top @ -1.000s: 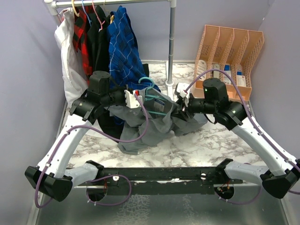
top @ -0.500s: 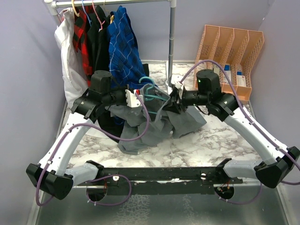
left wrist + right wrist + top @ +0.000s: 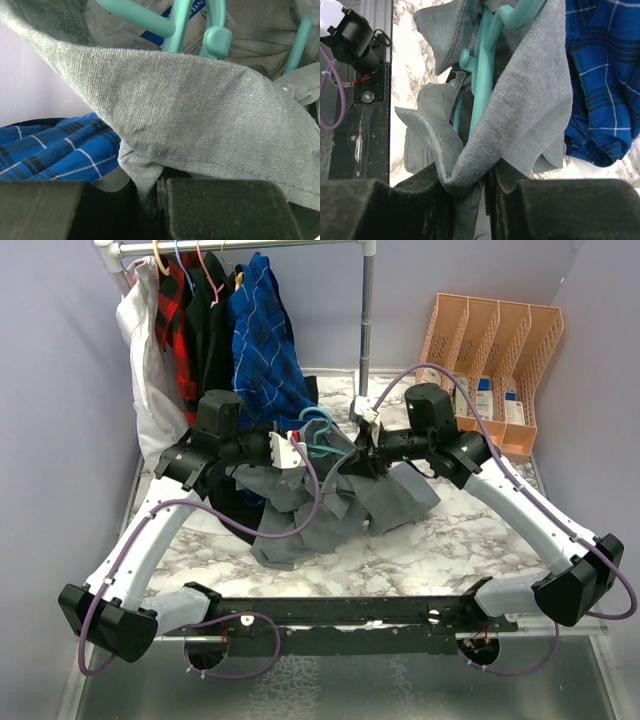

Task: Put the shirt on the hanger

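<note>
The grey shirt (image 3: 330, 495) hangs bunched between both arms over the marble table. The teal hanger (image 3: 318, 430) sits inside the shirt's neck, its hook sticking out on top. My left gripper (image 3: 296, 452) is shut on the shirt's left shoulder cloth (image 3: 200, 115); the hanger's bars (image 3: 175, 25) and the white-and-blue label (image 3: 192, 15) show above it. My right gripper (image 3: 362, 452) is closing on the shirt's right edge (image 3: 500, 135), with the hanger (image 3: 487, 65) running through the cloth just beyond the jaws.
A clothes rail (image 3: 240, 246) at the back left holds a white garment, a red-and-black plaid shirt (image 3: 180, 325) and a blue plaid shirt (image 3: 262, 340). The rail's post (image 3: 367, 320) stands behind the grippers. An orange file rack (image 3: 490, 350) stands back right.
My right arm has swung left and back, carrying its side of the shirt closer to the hanger and the left gripper. The left arm has hardly moved.
</note>
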Robot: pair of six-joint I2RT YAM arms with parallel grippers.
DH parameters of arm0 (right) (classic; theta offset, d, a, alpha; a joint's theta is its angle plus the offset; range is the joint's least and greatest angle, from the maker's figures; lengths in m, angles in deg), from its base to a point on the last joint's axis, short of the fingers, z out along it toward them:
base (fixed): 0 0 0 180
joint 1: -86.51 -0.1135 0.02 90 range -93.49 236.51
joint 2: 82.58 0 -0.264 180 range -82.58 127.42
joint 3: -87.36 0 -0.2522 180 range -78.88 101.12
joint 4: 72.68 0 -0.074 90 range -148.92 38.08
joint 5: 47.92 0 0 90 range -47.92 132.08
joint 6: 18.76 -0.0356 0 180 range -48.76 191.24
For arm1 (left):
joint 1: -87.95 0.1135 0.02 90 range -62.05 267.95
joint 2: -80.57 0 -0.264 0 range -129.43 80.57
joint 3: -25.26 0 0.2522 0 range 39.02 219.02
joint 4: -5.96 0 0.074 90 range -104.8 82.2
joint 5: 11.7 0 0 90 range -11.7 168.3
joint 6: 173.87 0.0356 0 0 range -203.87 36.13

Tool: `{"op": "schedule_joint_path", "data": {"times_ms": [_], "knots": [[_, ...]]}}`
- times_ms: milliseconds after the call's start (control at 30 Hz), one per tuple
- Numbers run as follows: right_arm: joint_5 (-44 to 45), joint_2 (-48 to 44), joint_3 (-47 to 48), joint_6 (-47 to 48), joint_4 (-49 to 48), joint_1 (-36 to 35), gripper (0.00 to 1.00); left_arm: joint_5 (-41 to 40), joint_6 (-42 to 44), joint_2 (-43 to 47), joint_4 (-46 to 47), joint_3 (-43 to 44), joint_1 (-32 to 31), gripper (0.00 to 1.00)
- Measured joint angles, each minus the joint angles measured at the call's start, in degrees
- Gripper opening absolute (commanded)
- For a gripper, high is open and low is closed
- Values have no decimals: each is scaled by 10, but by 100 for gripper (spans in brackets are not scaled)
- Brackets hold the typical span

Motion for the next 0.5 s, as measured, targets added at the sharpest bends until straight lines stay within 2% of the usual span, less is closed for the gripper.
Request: {"op": "schedule_joint_path", "data": {"times_ms": [133, 333, 367, 433, 467, 500], "knots": [[-5, 3, -5, -9, -10, 3, 2, 1, -2, -2, -7, 1, 0, 0], [1, 5, -13, -17, -24, 8, 1, 6, -9, -2, -17, 10, 0, 0], [4, 4, -15, -17, -27, 8, 1, 5, -10, -2, -17, 10, 0, 10], [21, -4, -31, -24, -41, 7, 1, 5, -14, -5, -16, 12, 0, 42], [30, -10, -41, -28, -48, 5, 1, 5, -16, -7, -17, 14, 0, 52], [49, -22, -57, -36, -56, 3, 1, 3, -24, -12, -18, 25, 0, 58]]}}
